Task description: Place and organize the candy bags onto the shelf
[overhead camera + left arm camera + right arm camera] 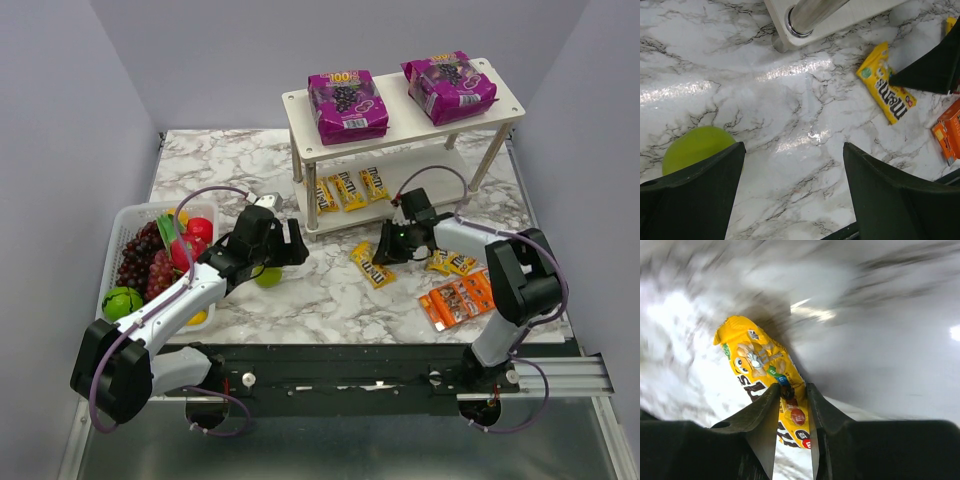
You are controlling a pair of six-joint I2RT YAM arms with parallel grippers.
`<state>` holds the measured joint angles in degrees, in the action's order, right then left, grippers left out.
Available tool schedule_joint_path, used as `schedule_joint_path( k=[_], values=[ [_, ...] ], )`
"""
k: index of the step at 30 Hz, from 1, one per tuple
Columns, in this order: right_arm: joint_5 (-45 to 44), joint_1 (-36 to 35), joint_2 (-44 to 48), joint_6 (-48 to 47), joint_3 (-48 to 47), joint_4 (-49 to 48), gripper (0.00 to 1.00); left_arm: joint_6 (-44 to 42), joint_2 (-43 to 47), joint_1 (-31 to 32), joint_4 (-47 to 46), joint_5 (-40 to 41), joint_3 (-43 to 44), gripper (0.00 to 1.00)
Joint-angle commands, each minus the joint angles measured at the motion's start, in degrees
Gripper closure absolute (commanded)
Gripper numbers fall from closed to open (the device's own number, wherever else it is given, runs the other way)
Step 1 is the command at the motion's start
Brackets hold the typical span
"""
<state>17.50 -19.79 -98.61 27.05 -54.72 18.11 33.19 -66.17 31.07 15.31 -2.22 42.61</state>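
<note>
Near edge, right side: orange pack [458, 300] lies flat on the worktop [220, 160], untouched. Just beyond it, two loose yellow packets [450, 263] sit beside the right arm.

Key relation: right end effector [793, 387] is clenched on one yellow packet [760, 360], fingers pinching one long side near the middle. The packet lies slantwise across the fingertips. It reads sharp while the worktop behind is blurred, so I judge it held and carried with the wrist. From above, its long axis lies diagonally, near-right to far-left, just in front of the shelf [398, 100]. The lower tier lies farther off and slightly left. The right arm is the nearer one and already has it.

Left end effector [792, 150] is released, jaws wide, nothing between them, hovering over bare worktop left of centre. A green fruit [695, 147] is just beside one finger. The fruit basket [130, 215] sits at the left edge.

Far: three shelved packets [348, 188] fill the lower tier's left part, so free space is to their right. The front leg [312, 208] and the overhanging top tier are what could catch the packet going in. Two purple pouches [347, 105] are on the top tier, well apart.
</note>
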Motion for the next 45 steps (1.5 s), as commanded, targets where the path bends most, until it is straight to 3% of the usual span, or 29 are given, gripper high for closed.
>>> schedule_joint_path(
  k=[1,8,11,12,13,16,29,45],
  values=[
    [5.78,-7.43,-2.12,-5.16,2.07,2.11,0.64,0.03,-0.19,-0.31,-1.34,-2.44,-0.6,0.11],
    [-2.54,-9.74,5.6,1.94,4.88,1.14,0.63,1.17,-0.45,-0.22,-1.86,-4.37,-1.47,0.11],
    [-7.2,-9.74,11.92,8.71,6.11,2.01,0.53,1.88,-1.24,-0.05,-2.65,-5.42,-1.83,0.11],
    [-8.08,-9.74,13.51,12.64,7.42,3.06,0.4,2.05,-1.5,0.22,-2.83,-5.43,-1.74,0.11],
    [-8.53,-9.74,15.1,14.51,8.39,3.16,0.33,2.14,-1.85,0.31,-2.92,-5.69,-1.65,0.12],
    [-6.26,-9.83,20.37,20.84,14.88,0.36,0.25,2.58,-2.99,0.75,-3.62,-5.87,-1.13,0.12],
    [-3.52,-11.15,29.88,39.04,29.23,-7.56,0.3,4.87,-8.01,2.33,-5.55,-7.1,1.42,0.12],
    [-3.61,-11.59,19.86,46.51,28.35,-13.19,0.42,4.6,-7.39,2.42,-4.5,-5.87,1.33,0.12]
  ],
)
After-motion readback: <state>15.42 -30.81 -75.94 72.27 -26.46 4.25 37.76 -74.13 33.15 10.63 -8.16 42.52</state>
